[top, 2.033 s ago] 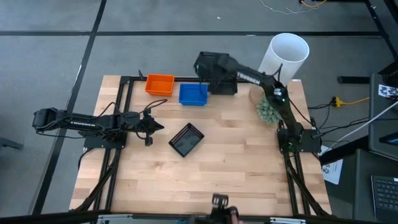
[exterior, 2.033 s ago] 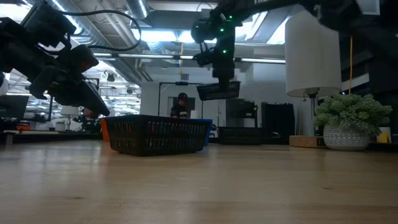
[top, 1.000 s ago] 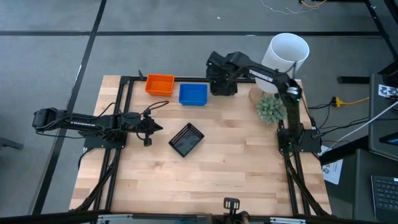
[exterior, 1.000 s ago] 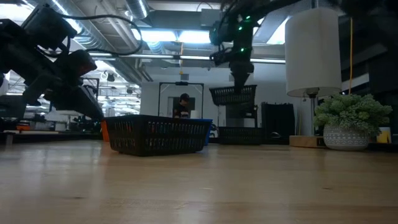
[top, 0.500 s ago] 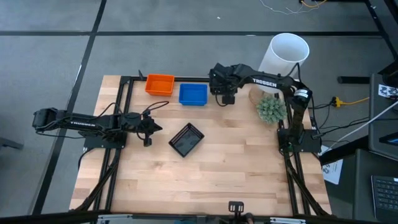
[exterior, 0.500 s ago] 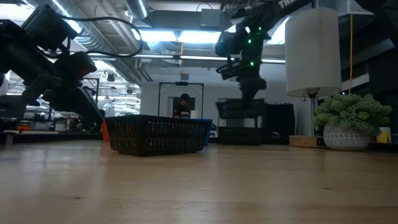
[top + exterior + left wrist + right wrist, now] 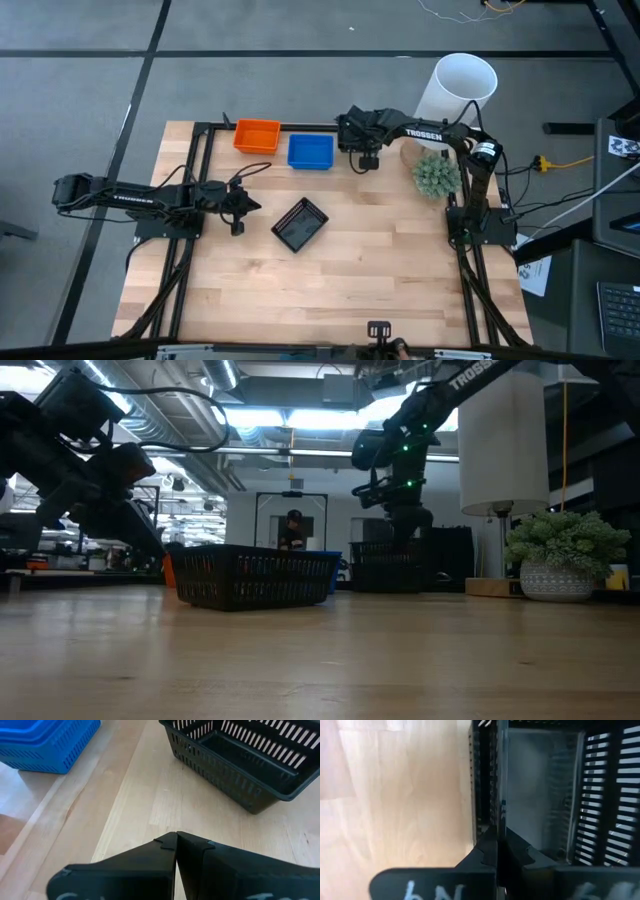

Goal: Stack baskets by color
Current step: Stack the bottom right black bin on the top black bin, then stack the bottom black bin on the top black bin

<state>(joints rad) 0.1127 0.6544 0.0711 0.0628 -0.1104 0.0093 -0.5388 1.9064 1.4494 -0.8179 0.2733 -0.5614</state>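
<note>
A pale wooden table (image 7: 330, 290) stands on a grey floor, with an open workshop visible behind it in the low view, where a person (image 7: 292, 528) shows far back. At the nine o'clock side of the table, the left gripper (image 7: 244, 205) hangs over the wood with its fingers pressed together and nothing between them; its wrist view shows the closed tips (image 7: 176, 841) pointing toward the loose black basket (image 7: 300, 223). That black basket lies tilted near the table's centre, just to the three o'clock side of the left gripper. Toward twelve o'clock, at the far edge, sits the orange basket (image 7: 257, 135), and just beside it on its three o'clock side the blue basket (image 7: 311, 151). Further toward one o'clock, the right gripper (image 7: 366, 160) is low over a black stack (image 7: 392, 565), its fingers pinching the wall of the top black basket (image 7: 540, 795), which sits on the stack beneath. Toward two o'clock a small green plant (image 7: 435, 176) stands in its pot, with a tall white cylinder (image 7: 458, 90) behind it at the table's far corner.
</note>
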